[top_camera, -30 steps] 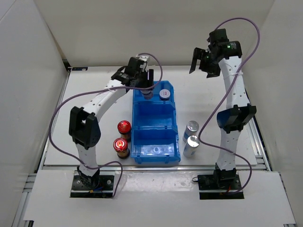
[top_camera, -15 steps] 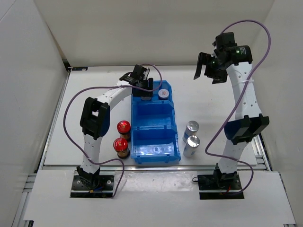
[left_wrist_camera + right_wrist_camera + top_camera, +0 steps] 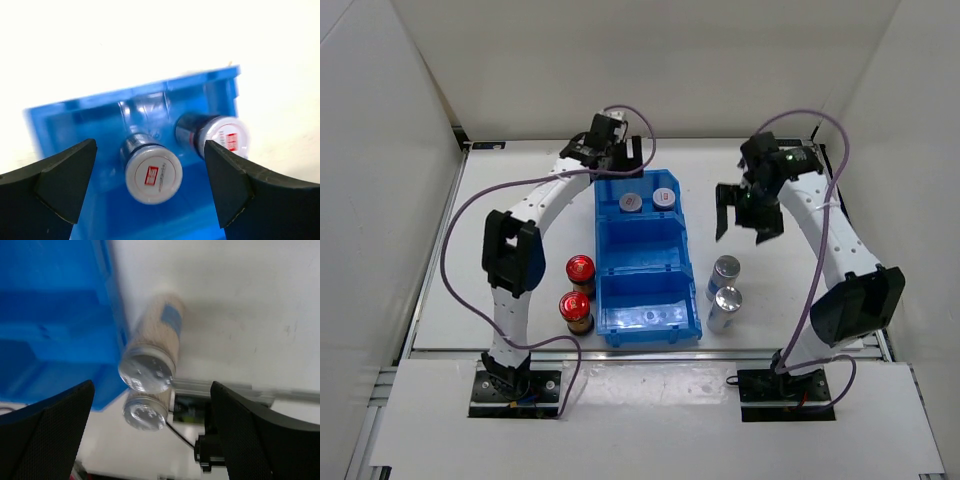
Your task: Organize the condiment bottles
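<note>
Two short dark bottles with whitish-grey red-marked lids [image 3: 631, 203] [image 3: 664, 197] stand in the far compartment of the blue bin [image 3: 648, 290]; the left wrist view shows them too [image 3: 152, 173] [image 3: 227, 140]. My left gripper [image 3: 617, 160] is open and empty, just behind and above them. Two silver-capped bottles [image 3: 725, 271] [image 3: 725, 304] stand right of the bin, also in the right wrist view [image 3: 146, 371] [image 3: 145, 411]. My right gripper [image 3: 741, 212] is open and empty above the table, just behind them. Two red-capped dark bottles [image 3: 581, 270] [image 3: 575, 308] stand left of the bin.
The bin's middle and near compartments hold no bottles. White walls close in the table on the left, back and right. The table's near edge with a metal rail [image 3: 225, 389] lies just past the silver-capped bottles.
My left gripper has let go of a dark bottle in the far compartment and lifted back from it. My right arm has swung down from high up toward the silver-capped bottles.
</note>
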`<action>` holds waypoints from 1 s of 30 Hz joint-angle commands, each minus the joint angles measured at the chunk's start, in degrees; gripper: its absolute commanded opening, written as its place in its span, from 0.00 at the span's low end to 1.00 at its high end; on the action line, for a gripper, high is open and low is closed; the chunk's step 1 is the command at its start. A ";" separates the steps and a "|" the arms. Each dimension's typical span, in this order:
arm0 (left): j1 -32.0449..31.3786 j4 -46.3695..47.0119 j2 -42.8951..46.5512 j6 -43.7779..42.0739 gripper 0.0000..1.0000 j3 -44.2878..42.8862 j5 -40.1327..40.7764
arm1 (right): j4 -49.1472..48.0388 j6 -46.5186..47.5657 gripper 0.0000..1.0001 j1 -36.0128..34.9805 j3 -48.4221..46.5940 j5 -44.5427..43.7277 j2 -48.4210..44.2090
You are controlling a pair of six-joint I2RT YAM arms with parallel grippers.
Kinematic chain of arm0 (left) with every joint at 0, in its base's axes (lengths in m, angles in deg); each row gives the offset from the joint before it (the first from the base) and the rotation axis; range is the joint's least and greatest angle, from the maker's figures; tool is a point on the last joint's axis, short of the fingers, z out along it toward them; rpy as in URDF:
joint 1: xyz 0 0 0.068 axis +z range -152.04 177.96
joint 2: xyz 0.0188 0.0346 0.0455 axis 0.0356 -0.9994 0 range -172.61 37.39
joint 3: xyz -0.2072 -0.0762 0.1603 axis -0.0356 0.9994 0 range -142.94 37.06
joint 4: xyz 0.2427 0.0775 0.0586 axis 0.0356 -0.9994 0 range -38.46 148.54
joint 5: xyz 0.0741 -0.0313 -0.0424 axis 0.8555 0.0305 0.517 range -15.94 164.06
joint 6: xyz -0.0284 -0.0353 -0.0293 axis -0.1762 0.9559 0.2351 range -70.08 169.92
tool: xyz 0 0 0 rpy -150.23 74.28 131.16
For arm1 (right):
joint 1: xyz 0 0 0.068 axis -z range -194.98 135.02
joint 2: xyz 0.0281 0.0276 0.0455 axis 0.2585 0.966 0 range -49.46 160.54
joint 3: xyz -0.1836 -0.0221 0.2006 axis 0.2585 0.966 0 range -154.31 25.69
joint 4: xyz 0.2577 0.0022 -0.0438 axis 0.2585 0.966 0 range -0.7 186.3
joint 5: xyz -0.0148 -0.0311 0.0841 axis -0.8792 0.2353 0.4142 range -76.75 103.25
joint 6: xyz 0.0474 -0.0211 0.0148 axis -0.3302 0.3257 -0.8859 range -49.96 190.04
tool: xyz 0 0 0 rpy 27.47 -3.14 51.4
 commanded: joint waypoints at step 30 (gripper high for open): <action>4.16 -5.14 50.88 -3.86 1.00 41.89 10.07 | -5.94 -2.54 0.65 -6.85 16.23 -3.73 3.51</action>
